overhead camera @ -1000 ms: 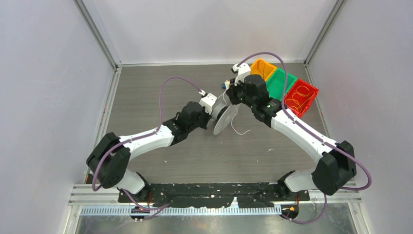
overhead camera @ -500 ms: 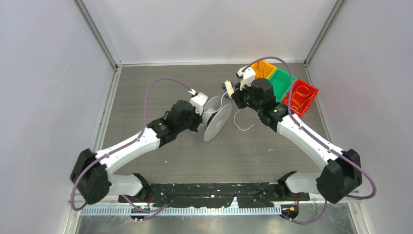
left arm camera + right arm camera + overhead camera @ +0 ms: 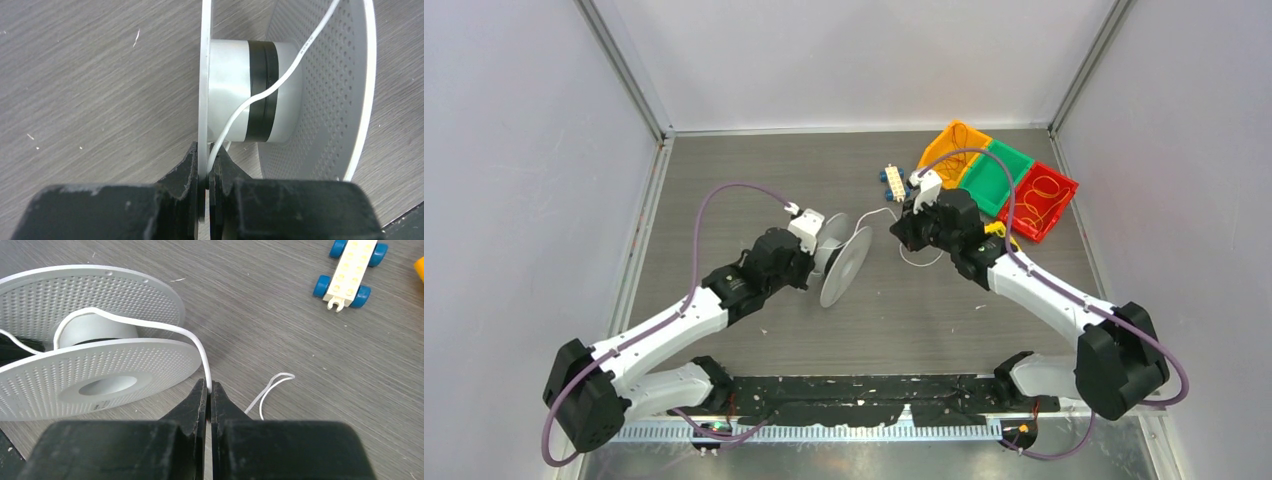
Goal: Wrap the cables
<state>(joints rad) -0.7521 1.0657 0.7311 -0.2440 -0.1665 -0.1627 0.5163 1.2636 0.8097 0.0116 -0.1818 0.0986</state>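
A grey perforated spool [image 3: 848, 265] stands on edge near the middle of the wooden table [image 3: 724, 180], with its 2 round flanges upright and its pale hub, ringed by a black band, between them. The left gripper [image 3: 206, 167] reaches it from 8 o'clock. Its fingers are pressed together on the rim of the nearer flange, and the thin white cord [image 3: 235, 116] runs down into the same pinch beside that flange. From there the cord crosses the hub in 1 loose curve, not pulled tight, and rises over the far flange toward 2 o'clock. The right gripper [image 3: 209, 390] hangs there just beside the spool, its 2 fingers closed with the cord nipped between their tips. Beyond that grip the rest of the cord lies slack on the table in a narrow loop at about 5 o'clock from the right gripper. A toy car [image 3: 350, 272], a white studded block on blue wheels, sits on the table at 12 o'clock from the right gripper, apart from it. At the table's 1 o'clock corner, 3 bins stand in a row touching each other: orange [image 3: 949, 140], green [image 3: 1004, 172] and red [image 3: 1057, 175]. The red one holds thin orange wire coils.
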